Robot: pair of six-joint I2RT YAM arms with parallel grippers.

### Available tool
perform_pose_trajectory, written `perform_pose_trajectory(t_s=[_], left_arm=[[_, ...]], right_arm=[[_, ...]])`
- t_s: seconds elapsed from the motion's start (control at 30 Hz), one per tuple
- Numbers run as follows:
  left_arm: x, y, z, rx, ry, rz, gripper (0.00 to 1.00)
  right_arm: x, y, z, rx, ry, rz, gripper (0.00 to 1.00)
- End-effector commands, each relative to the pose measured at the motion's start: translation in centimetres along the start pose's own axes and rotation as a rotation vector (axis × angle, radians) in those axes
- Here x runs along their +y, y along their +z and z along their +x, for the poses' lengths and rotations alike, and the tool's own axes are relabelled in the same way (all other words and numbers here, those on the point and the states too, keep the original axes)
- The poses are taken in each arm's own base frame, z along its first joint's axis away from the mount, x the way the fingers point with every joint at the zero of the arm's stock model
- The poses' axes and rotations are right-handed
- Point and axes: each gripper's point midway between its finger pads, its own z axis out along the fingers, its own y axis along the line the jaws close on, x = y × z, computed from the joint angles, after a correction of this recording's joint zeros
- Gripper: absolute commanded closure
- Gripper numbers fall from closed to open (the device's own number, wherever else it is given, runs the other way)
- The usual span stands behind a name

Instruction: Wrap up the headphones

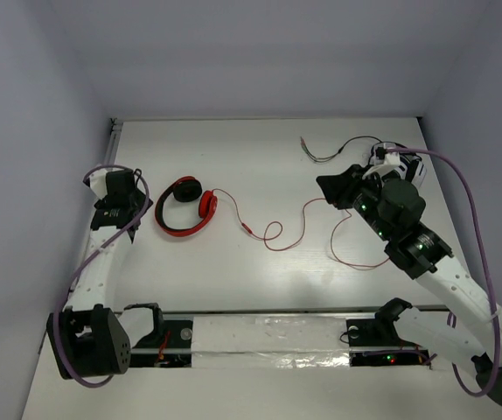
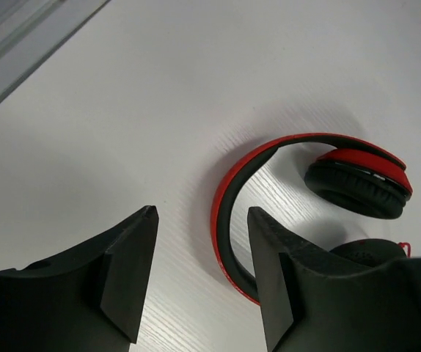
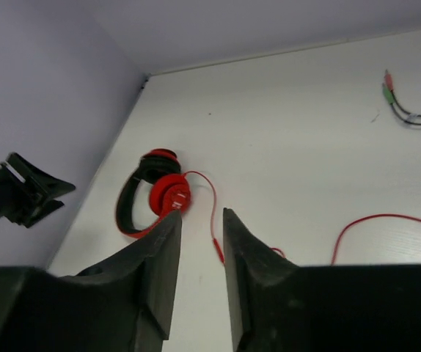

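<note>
The red headphones (image 1: 205, 206) lie flat on the left part of the white desk (image 1: 260, 157), their thin red cable (image 1: 273, 234) snaking off to the right. The left fingers (image 2: 141, 242) stand wide apart close by the headband (image 2: 225, 220), holding nothing. The right fingers (image 3: 168, 249) are narrowly parted and empty, well apart from the headphones

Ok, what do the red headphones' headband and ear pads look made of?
Headband: likely hard plastic, glossy red outside with a soft sheen, matte black inside. Ear pads: black, matte, cushion-like bulge, probably foam under leatherette; can't confirm.
</note>
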Motion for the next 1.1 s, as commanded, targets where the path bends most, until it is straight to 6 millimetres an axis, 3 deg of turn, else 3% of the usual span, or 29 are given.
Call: perform_pose_trajectory(t_s=[0.0,0.1,0.27,0.37,0.53,0.67,0.9,1.07], left_arm=[[-0.6,-0.2,1.1,0.035,-0.022,0.063,0.50],[0.0,0.3,3.8,0.072,-0.027,0.066,0.48],[-0.8,0.9,6.2,0.081,0.006,0.047,0.45],[-2.0,1.6,6.5,0.067,-0.012,0.051,0.39],[-2.0,3.7,7.0,0.069,0.001,-0.006,0.38],[-1.1,5.5,9.3,0.120,0.018,-0.050,0.38],[-1.6,7.4,10.7,0.145,0.023,-0.054,0.41],[-1.7,8.1,12.0,0.173,0.041,-0.051,0.52]], right_arm=[[1.0,-0.2,-1.2,-0.046,-0.001,-0.045,0.61],[1.2,0.0,-0.8,-0.032,0.000,-0.058,0.52],[1.5,0.8,0.4,0.014,-0.006,-0.081,0.51],[1.5,1.0,0.9,0.033,-0.012,-0.088,0.51],[1.5,1.2,1.1,0.042,-0.015,-0.090,0.50],[1.2,1.3,1.1,0.036,-0.019,-0.074,0.50],[1.0,1.6,1.5,0.044,-0.019,-0.071,0.50],[0.8,1.7,1.3,0.034,-0.019,-0.061,0.50]])
